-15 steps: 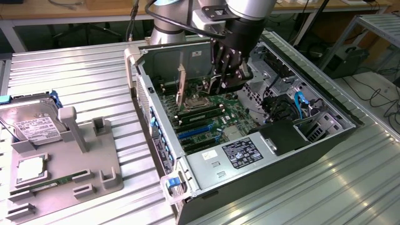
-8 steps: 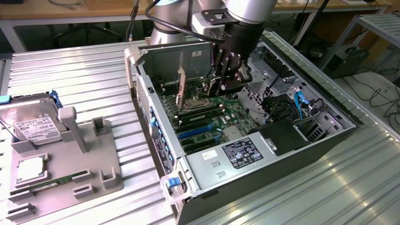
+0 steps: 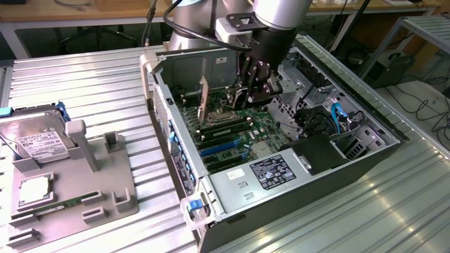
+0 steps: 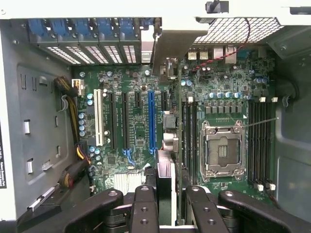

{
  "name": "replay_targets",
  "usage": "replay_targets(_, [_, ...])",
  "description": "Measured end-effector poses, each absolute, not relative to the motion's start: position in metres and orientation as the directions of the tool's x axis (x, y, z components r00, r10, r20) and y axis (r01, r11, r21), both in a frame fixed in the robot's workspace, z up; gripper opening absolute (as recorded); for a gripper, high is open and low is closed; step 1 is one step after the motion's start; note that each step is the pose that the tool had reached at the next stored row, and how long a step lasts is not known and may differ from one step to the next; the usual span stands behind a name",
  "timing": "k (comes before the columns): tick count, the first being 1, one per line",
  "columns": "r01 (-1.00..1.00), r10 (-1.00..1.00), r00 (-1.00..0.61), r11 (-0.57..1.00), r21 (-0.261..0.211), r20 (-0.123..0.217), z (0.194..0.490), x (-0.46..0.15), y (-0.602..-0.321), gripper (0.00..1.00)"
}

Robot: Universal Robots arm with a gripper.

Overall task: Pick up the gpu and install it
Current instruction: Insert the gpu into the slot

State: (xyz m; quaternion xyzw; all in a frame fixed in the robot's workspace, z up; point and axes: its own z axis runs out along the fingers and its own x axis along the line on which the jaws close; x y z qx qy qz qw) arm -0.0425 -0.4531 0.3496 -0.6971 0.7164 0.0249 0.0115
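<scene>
The robot arm's end effector (image 3: 254, 97) hung inside an open computer case (image 3: 365, 113) that lay on its side on a ribbed metal table (image 3: 84, 79). In the wrist view its black fingers (image 4: 145, 206) stood partly closed on the gpu (image 4: 166, 179), which ran edge-on away from the end effector (image 4: 167, 204) toward the rear wall of the case, its silver end bracket (image 4: 167, 53) up against the row of rear slot covers (image 4: 92, 41). In the exterior view the card (image 3: 204, 100) stood upright on its edge just beside the end effector, over the green motherboard (image 3: 243, 132); whether it was already seated in a slot could not be told.

Directly below the end effector lay the motherboard (image 4: 136, 126), with the long blue expansion slot (image 4: 151, 121) just to one side of the held card and the open metal processor socket (image 4: 222, 150) on the other side, flanked by black memory slots (image 4: 260, 141). A white expansion slot (image 4: 99, 119) sat farther out beyond the blue one.

Well away from the end effector, outside the case toward the exterior view's left, a grey parts holder (image 3: 77, 179) carried a silver hard drive (image 3: 39, 138) with a white label and a narrow green memory stick (image 3: 67, 203). The labelled power supply (image 3: 271, 171) sat at the near end of the case.
</scene>
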Motion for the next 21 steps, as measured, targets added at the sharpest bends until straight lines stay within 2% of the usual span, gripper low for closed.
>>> replay_targets(8, [-1.0,-0.998,-0.028,0.027,0.016,-0.056,0.343,-0.043,-0.454,0.28])
replay_targets(21, [-0.998,-0.996,-0.067,0.067,0.009,-0.055,0.313,-0.052,-0.459,0.28])
